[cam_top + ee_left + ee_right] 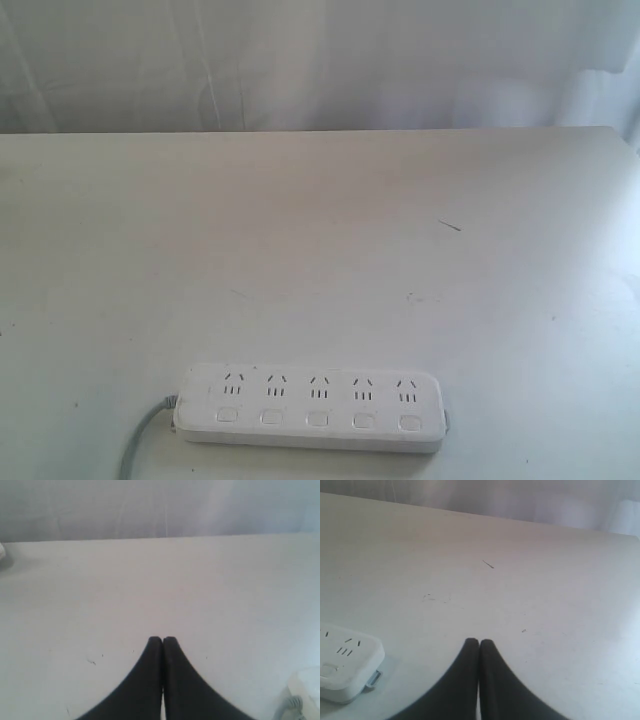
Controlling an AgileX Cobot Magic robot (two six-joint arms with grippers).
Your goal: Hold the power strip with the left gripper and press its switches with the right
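The white power strip [310, 407] lies flat near the table's front edge, its grey cord [140, 445] leaving at its left end. Its square switches [317, 419] run in a row along the near side, under the sockets. Neither arm shows in the exterior view. In the left wrist view my left gripper [162, 640] is shut with nothing between its black fingers, above bare table; the cord's end [292, 707] and a corner of the strip [307, 682] sit at the frame's edge. My right gripper [479, 642] is shut and empty too, with one end of the power strip [347, 667] off to its side.
The white table [320, 250] stretches back to a pale curtain [320, 60]. A thin dark sliver [450, 226] lies on the table's right half, and also shows as a sliver [488, 564] in the right wrist view.
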